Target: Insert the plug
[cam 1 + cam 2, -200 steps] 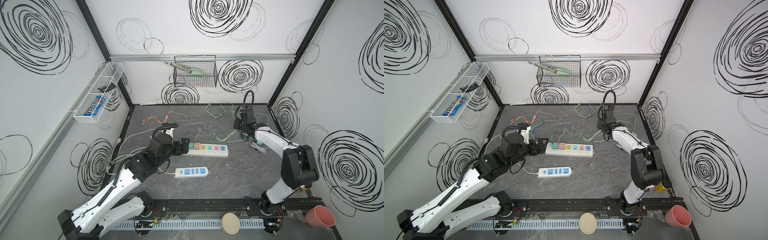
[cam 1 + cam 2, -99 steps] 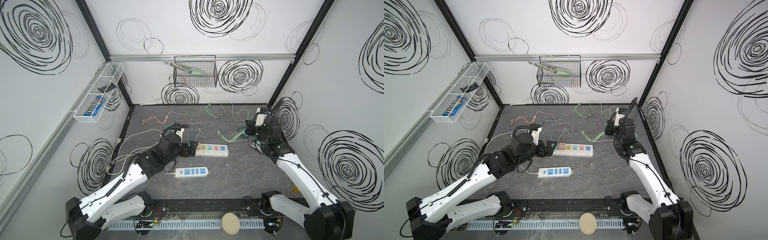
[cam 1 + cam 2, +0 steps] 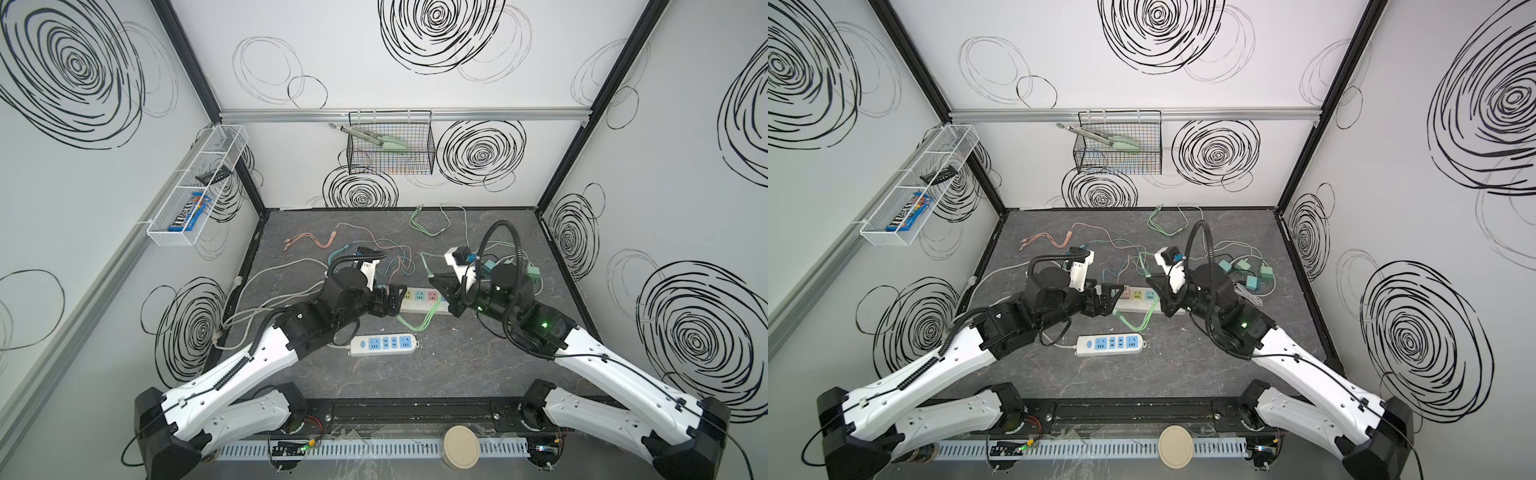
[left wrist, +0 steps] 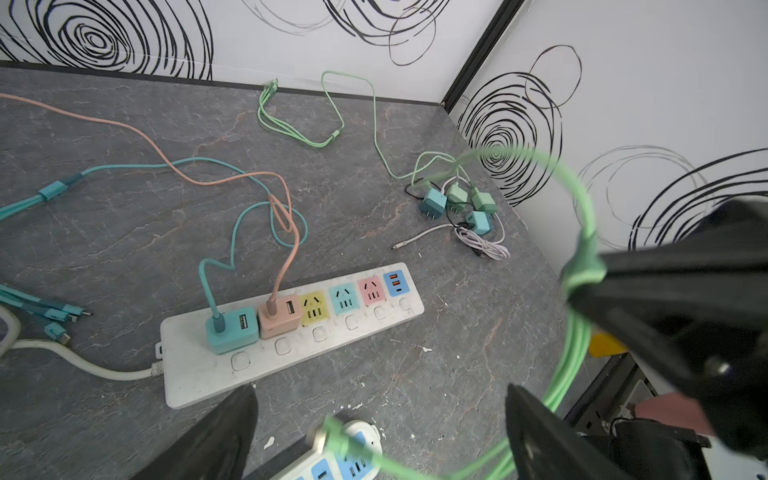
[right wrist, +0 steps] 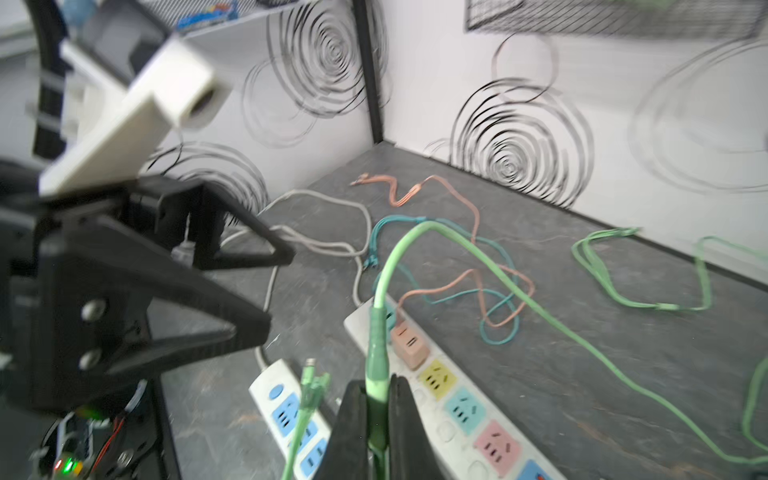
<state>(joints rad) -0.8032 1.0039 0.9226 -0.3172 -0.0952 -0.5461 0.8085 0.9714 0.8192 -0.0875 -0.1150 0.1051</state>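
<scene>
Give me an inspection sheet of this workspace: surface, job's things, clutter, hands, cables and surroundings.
Surface: dark grey marbled tabletop, small white flecks.
Job's things: multicolour power strip with teal charger and pink charger plugged in; yellow, teal and pink sockets free.
Clutter: blue-socket strip in front; loose chargers by the right wall.
Hands: left hand open, holding nothing; right hand shut on green cable.
Cables: pink cable and teal cable tangled behind the strip; white cable coiled by the chargers.
Surroundings: black wire basket with tongs on the back wall; white rack on the left wall.
</scene>
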